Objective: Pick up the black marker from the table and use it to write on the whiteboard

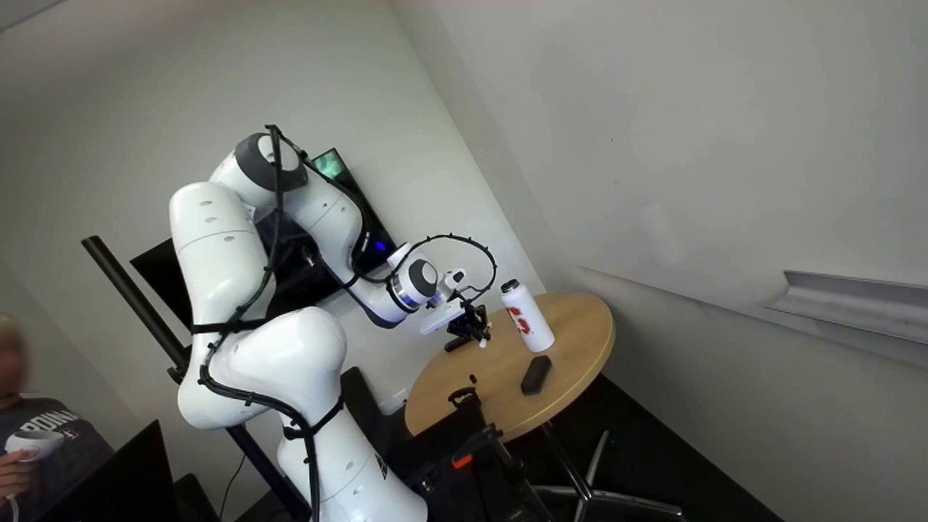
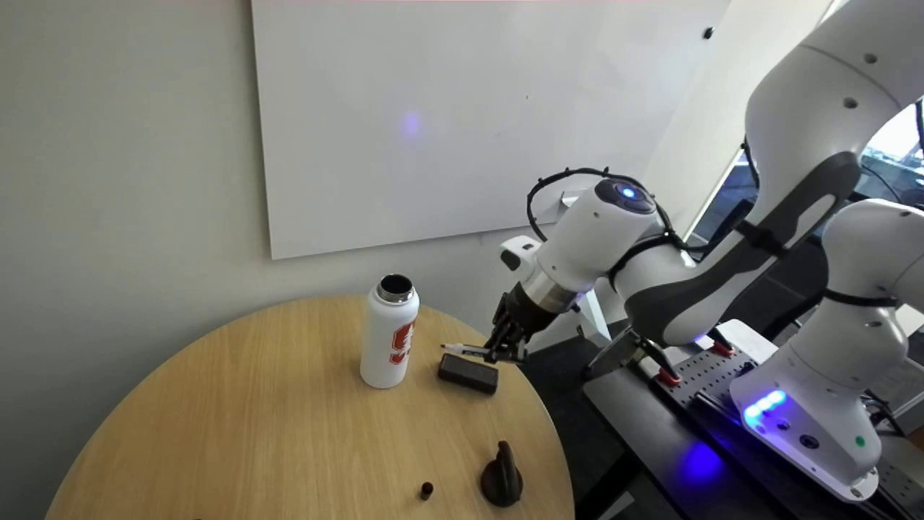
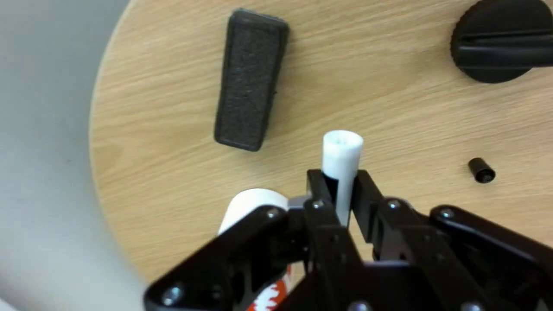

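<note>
Looks like an office or small meeting room. Has a very large whiteboard (image 2: 462,115) hung on the wall (image 2: 137,180) behind a round wooden table (image 2: 289,404), and a black block (image 2: 468,373) resembling a board eraser near the table's edge. Also has a wide dark screen (image 1: 290,279) and a bright glass pane (image 2: 893,137). Suggests a robotics lab too, through a white robot arm (image 2: 805,108) with perforated plate (image 2: 699,375) at its base, on a dark bench (image 2: 635,419). Includes a person (image 1: 72,442) holding a white VR controller (image 1: 34,444).

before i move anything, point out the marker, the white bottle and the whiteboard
Marker (image 3: 344,175): in the wrist view, on its white barrel.
White bottle (image 2: 381,334): in an exterior view, on the side of its body.
Whiteboard (image 2: 462,123): in an exterior view, on its bare face.
</note>
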Action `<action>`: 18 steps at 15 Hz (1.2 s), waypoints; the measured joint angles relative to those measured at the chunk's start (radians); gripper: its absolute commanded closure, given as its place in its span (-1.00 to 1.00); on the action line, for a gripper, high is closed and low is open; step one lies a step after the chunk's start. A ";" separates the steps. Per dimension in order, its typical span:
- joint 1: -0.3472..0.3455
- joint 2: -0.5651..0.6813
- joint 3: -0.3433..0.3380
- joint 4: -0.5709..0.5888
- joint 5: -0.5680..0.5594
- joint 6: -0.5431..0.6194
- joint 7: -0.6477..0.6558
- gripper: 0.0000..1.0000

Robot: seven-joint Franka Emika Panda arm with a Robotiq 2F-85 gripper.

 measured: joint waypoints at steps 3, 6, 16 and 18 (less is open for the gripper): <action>0.202 -0.095 -0.254 -0.016 -0.206 -0.130 0.232 0.59; 0.319 -0.155 -0.355 -0.014 -0.315 -0.268 0.345 0.59; 0.037 -0.163 -0.190 0.065 -0.571 -0.280 0.660 0.90; -0.075 -0.172 -0.137 0.113 -0.637 -0.313 0.751 0.90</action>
